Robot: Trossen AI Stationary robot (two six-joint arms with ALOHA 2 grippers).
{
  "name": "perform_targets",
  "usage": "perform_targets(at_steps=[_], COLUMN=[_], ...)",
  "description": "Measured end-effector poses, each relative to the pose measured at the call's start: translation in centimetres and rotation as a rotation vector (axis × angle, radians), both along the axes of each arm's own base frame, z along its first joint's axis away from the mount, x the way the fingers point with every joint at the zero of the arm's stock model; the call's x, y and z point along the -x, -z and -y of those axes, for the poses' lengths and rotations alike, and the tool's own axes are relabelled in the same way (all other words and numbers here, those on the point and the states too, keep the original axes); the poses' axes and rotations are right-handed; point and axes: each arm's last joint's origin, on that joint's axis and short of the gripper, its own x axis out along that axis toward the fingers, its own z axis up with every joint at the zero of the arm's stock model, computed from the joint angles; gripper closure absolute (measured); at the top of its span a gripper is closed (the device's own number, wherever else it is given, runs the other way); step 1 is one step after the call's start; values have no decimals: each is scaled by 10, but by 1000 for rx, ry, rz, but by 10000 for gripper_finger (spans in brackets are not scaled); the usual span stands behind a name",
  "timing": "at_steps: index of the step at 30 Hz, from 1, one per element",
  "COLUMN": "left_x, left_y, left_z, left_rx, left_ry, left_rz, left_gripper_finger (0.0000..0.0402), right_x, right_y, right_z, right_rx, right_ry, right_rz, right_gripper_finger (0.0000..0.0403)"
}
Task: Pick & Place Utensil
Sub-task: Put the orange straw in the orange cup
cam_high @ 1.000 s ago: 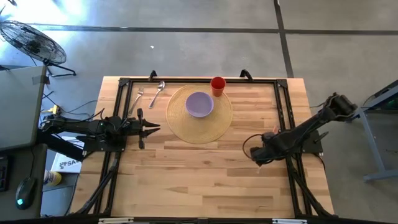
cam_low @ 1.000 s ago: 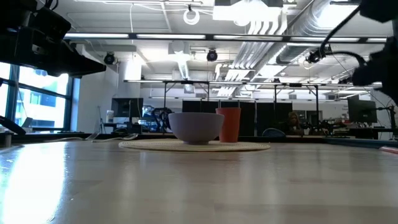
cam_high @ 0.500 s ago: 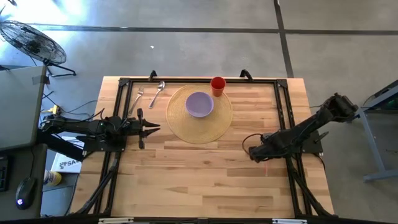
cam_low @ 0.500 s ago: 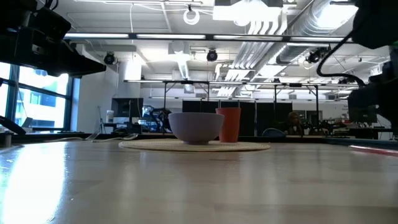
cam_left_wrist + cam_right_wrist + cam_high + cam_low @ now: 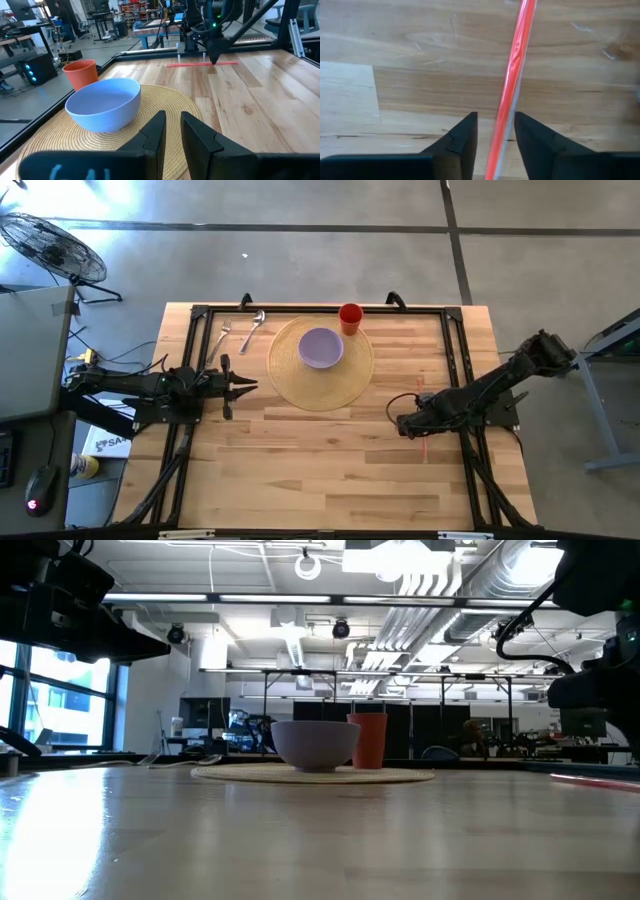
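A thin red straw (image 5: pixel 516 59) lies flat on the wood, running from the far side toward the near side, right of the mat; the left wrist view shows the straw (image 5: pixel 200 63) too. My right gripper (image 5: pixel 495 117) hovers over it, open, pointing down, one finger on each side without touching. A fork (image 5: pixel 222 335) and a spoon (image 5: pixel 252 330) lie near the far left corner. My left gripper (image 5: pixel 172 125) waits slightly open at the table's left side (image 5: pixel 248 385), facing the purple bowl (image 5: pixel 321 347).
The bowl sits on a round woven mat (image 5: pixel 320 380), with a red cup (image 5: pixel 350 317) at the mat's far edge. A black frame (image 5: pixel 452 350) runs around the table. Bare wood lies between the mat and the near edge.
My right gripper has moved a little toward the table's left and come lower over the red straw. The straw has also shifted toward the table's left. Nothing else has shifted.
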Motion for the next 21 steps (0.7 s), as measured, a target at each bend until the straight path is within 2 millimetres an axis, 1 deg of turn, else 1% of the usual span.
perform_targets(at_steps=[7,12,17,21], left_x=[0,0,0,0], left_y=[0,0,0,0], left_z=[0,0,0,0], left_rx=[0,0,0,0], left_ry=[0,0,0,0], left_rz=[0,0,0,0], left_gripper_finger=[346,346,346,346], right_x=[-1,0,0,-2], right_y=[0,0,1,7], right_z=[2,1,1,1], right_rx=[53,36,46,56], right_ry=[-41,-25,-26,-22], right_rz=[21,14,6,-27], right_gripper_finger=[329,351,354,342])
